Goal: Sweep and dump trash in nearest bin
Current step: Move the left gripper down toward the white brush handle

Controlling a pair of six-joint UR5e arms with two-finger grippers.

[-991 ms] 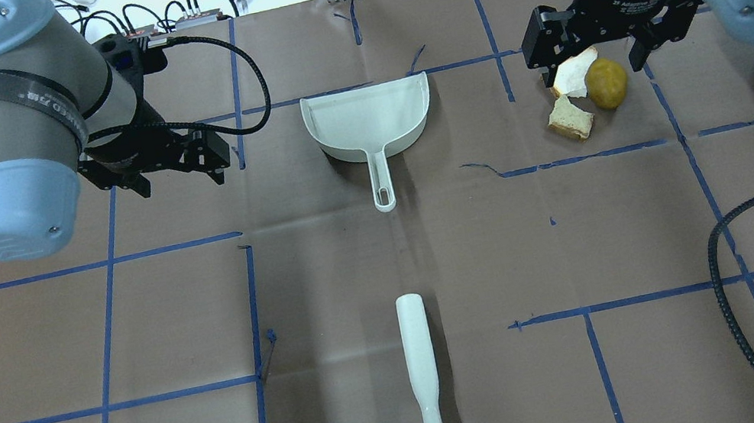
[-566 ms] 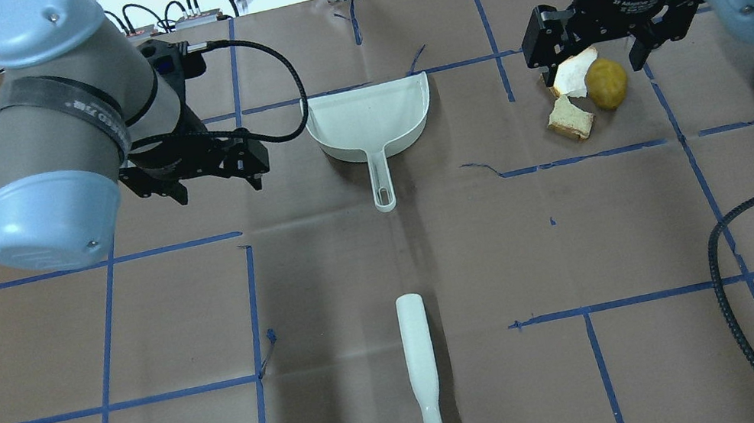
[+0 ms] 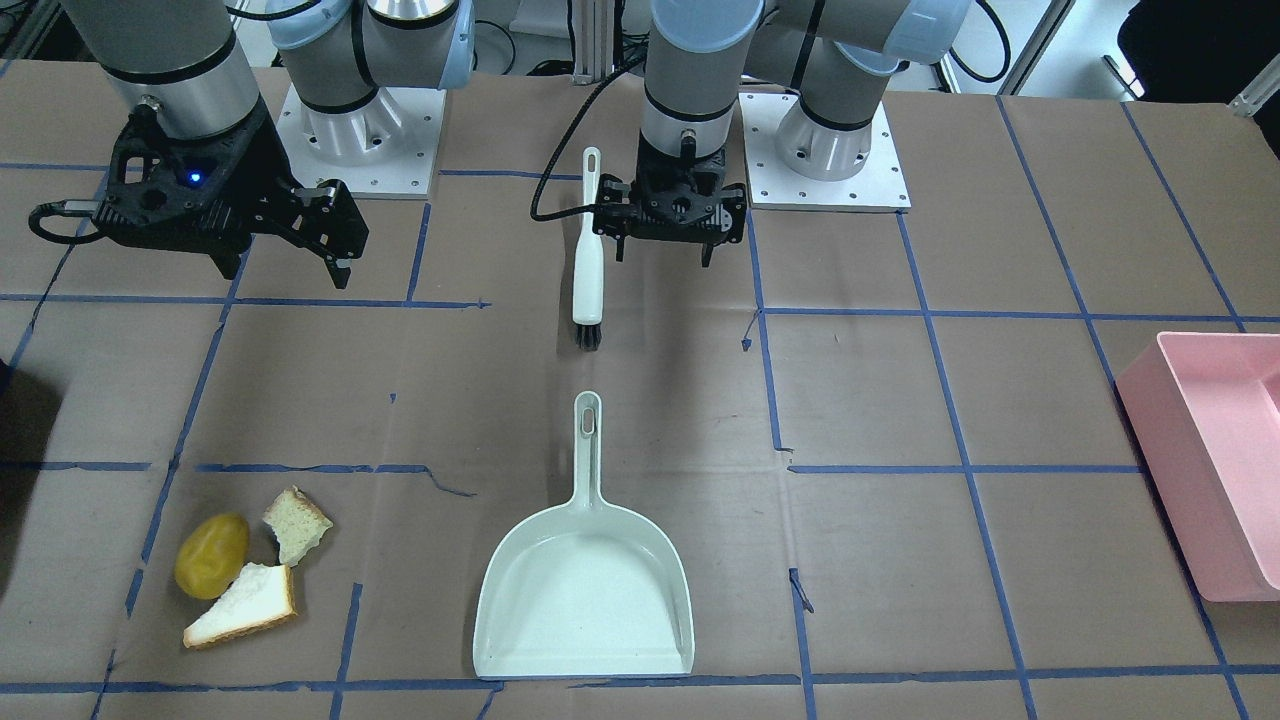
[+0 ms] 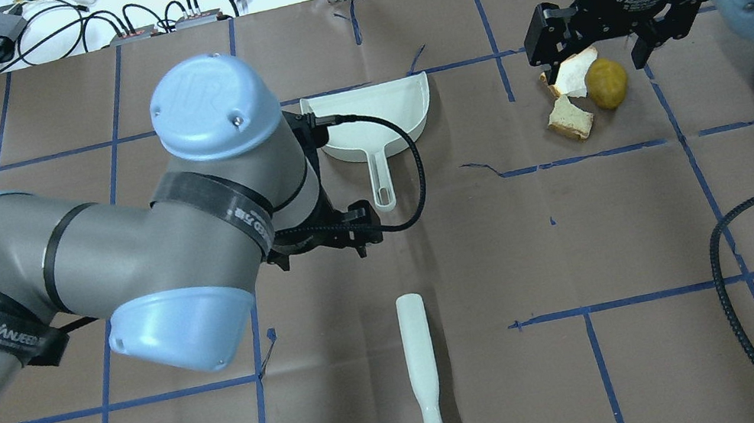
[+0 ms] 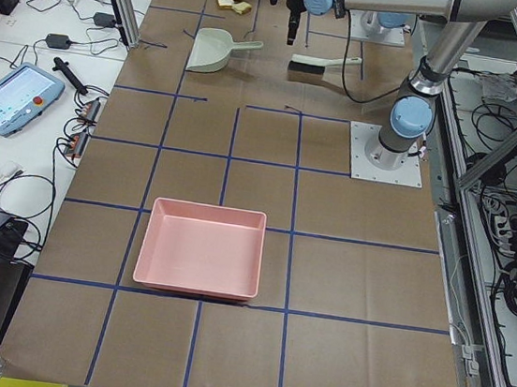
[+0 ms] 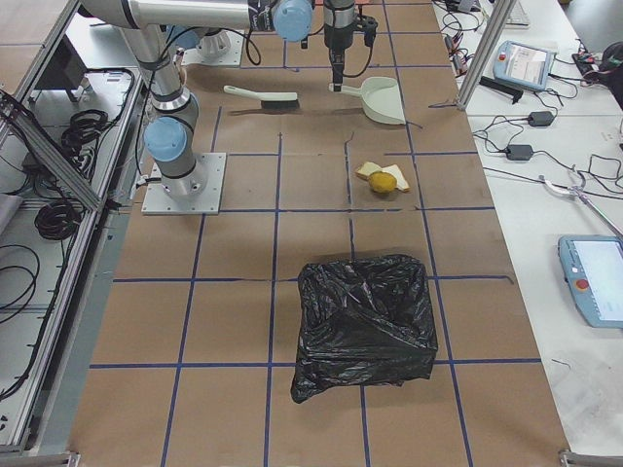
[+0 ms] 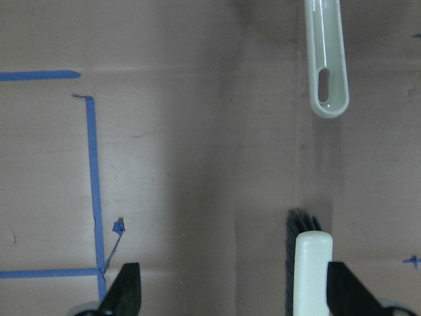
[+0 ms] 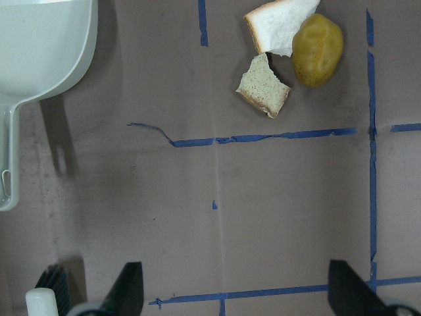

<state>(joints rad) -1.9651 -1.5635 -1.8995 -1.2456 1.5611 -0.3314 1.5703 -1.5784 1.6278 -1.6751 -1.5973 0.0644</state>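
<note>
The trash lies at the table's far right: a yellow potato-like lump and two bread pieces. They also show in the front view, lump and bread, and in the right wrist view. A white brush lies in the near middle, with a white dustpan beyond it. My left gripper is open and empty, hovering to the left of the brush. My right gripper is open and empty, high above bare table, nearer to me than the trash.
A pink tray sits at the table's left end. A bin lined with a black bag stands at the right end. A black cable loops over the near right of the table. Blue tape lines cross the brown paper cover.
My left arm has swung from the far left toward the middle and nearer to me, now to the left of the brush. The right arm has barely moved.
</note>
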